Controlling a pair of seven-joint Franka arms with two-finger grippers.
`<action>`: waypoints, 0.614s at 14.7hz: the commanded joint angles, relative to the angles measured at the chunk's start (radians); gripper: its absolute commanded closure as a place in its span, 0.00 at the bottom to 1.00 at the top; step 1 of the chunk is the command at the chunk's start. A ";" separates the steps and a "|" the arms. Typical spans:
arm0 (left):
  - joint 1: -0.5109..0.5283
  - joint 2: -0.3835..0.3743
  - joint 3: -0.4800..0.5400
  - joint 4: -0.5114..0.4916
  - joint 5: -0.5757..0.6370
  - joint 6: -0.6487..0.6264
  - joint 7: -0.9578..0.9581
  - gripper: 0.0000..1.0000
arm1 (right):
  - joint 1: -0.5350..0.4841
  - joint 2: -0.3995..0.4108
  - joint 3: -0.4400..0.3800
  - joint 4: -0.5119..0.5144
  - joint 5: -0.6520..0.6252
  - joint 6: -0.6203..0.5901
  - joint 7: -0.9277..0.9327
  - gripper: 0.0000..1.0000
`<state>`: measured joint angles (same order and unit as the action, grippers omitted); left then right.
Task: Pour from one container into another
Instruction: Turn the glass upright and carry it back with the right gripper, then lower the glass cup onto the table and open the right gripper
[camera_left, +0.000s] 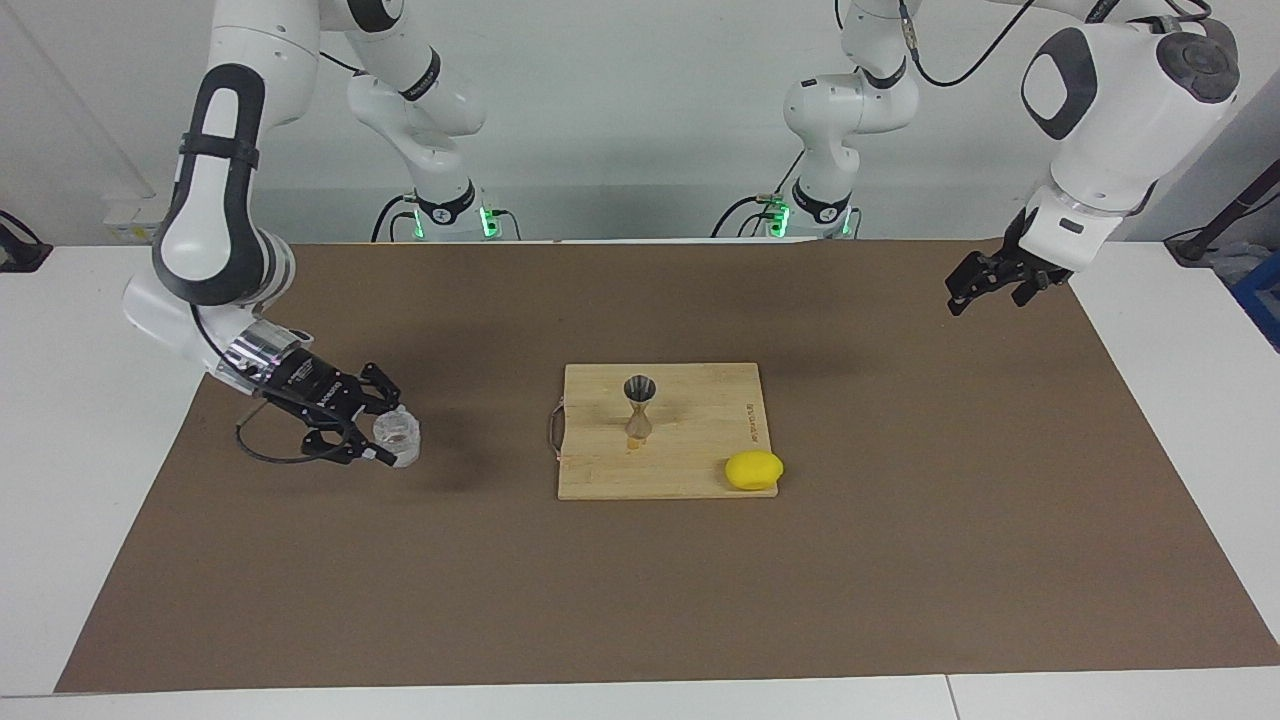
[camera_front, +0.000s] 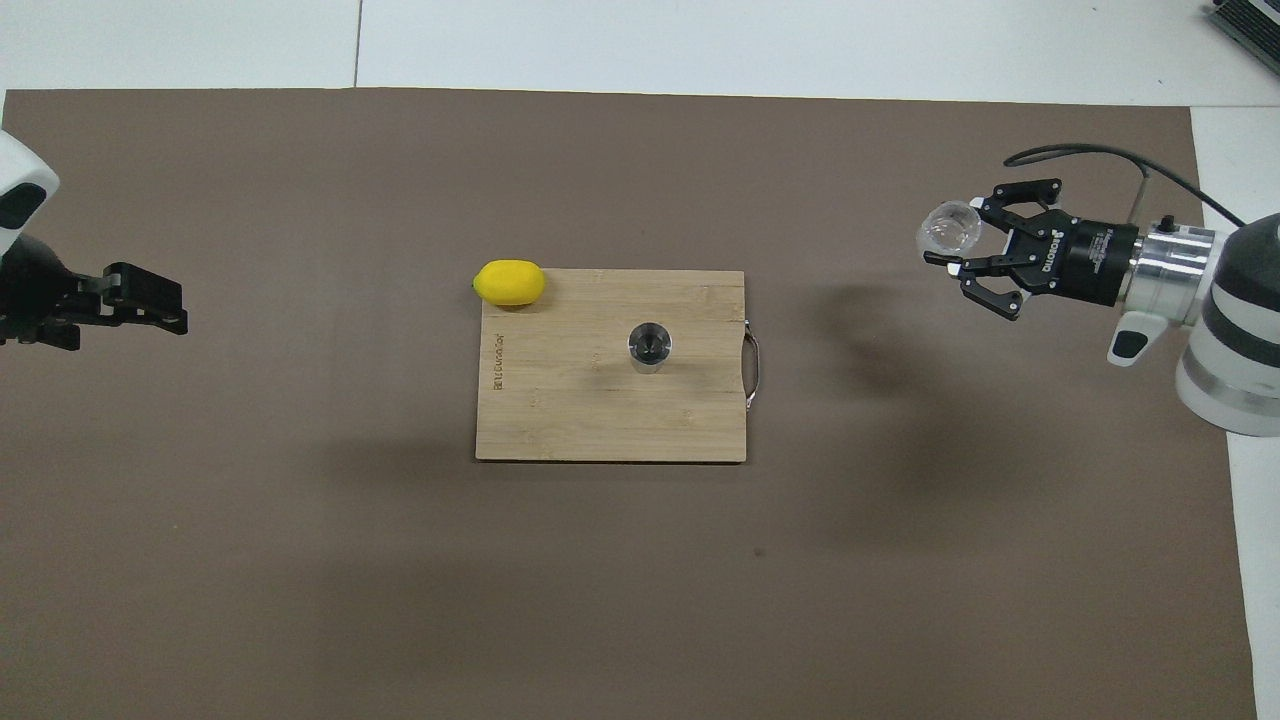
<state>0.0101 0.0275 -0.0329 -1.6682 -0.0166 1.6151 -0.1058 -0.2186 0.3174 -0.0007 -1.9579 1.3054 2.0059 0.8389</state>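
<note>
I am gripping the glass cup (camera_left: 397, 437) in my right gripper (camera_left: 385, 432) near the right arm's table edge; the left gripper (camera_left: 985, 282) is waiting, fingers open, jigger (camera_left: 639, 405) standing mid-table.

High facing camera across the table, steep overhead camera above robots, both apparently sharing the cutting board (camera_left: 660, 430)

One glass cup (camera_left: 397, 433), one jigger (camera_left: 639, 405), one lemon (camera_left: 754, 470) (yellow), one board (camera_left: 700, 400).
</note>
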 joint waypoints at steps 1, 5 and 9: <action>-0.005 -0.017 0.007 -0.002 0.018 -0.037 -0.005 0.00 | -0.059 0.066 0.013 0.000 0.040 -0.055 -0.099 1.00; -0.004 -0.043 0.007 -0.016 0.018 -0.049 -0.006 0.00 | -0.128 0.126 0.013 -0.006 0.049 -0.148 -0.190 1.00; 0.016 -0.046 0.005 -0.018 0.018 -0.076 -0.006 0.00 | -0.130 0.132 0.013 -0.052 0.049 -0.154 -0.254 1.00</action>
<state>0.0141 0.0017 -0.0285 -1.6697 -0.0166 1.5556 -0.1058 -0.3372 0.4553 0.0004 -1.9792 1.3202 1.8640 0.6318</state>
